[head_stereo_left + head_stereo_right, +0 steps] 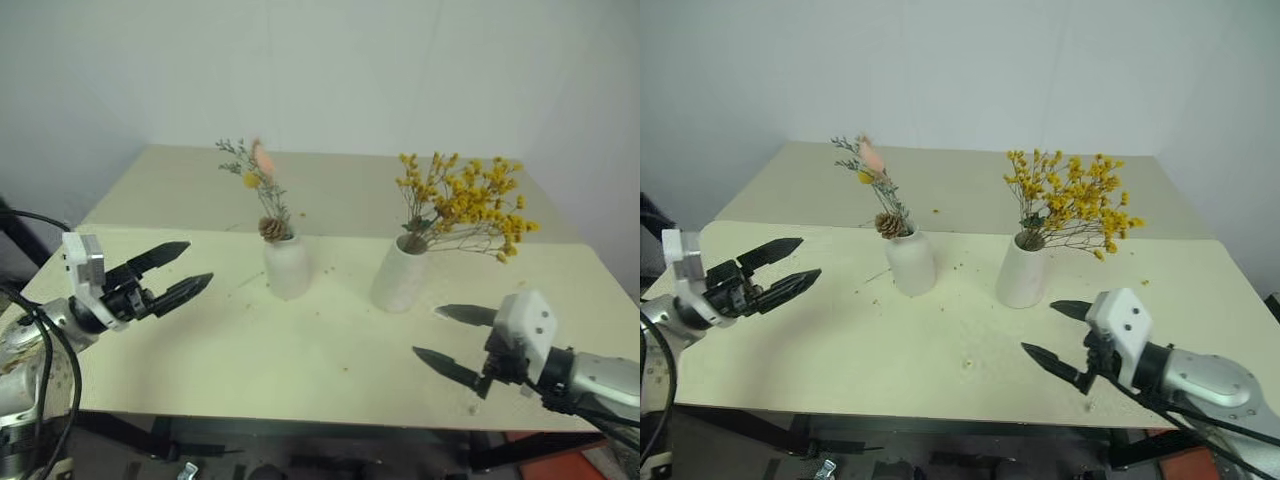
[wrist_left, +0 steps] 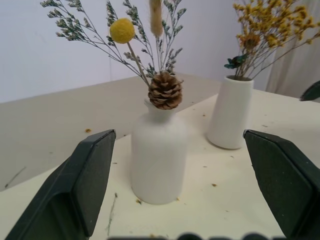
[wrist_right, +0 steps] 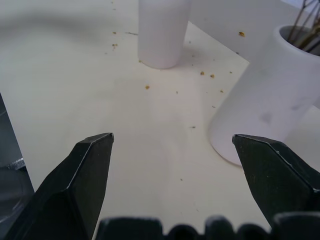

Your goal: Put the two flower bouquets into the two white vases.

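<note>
A rounded white bottle vase [image 1: 287, 267] stands mid-table and holds a sparse sprig [image 1: 260, 190] with a yellow ball and a brown pine cone [image 2: 165, 90]. To its right a taller tapered white vase [image 1: 400, 273] holds a bushy yellow-orange bouquet [image 1: 468, 202]. My left gripper [image 1: 180, 271] hovers open to the left of the bottle vase, empty. On the right, near the table's front edge, my right gripper [image 1: 448, 337] stands open just in front of the tapered vase, with nothing between its fingers.
The cream table [image 1: 320, 360] is strewn with small flower crumbs around the vases. A second table section [image 1: 340, 190] runs behind them to a white wall. Dark cables [image 1: 40, 340] hang by my left arm.
</note>
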